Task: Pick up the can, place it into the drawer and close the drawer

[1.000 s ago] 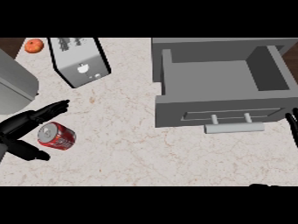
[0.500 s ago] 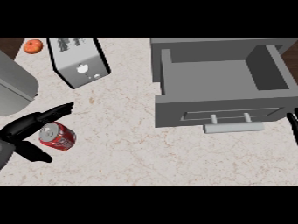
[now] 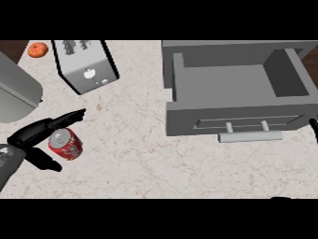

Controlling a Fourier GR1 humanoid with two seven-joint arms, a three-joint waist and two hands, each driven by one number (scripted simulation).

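Between left fingers [image 3: 51,124] and thumb [image 3: 45,163], perhaps touching: can [image 3: 65,145].

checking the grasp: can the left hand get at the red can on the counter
Likely yes: the open left hand straddles the red metal can, fingers on its far side, thumb nearer, nothing between.

Left hand [image 3: 32,135] seemingly closer round can [image 3: 65,145]

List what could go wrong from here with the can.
1. The can appears to stand upright between the left hand's fingers and thumb; it may tip over as they close.
2. The open drawer's side wall stands to the right of the can; carried low, the can could strike it.
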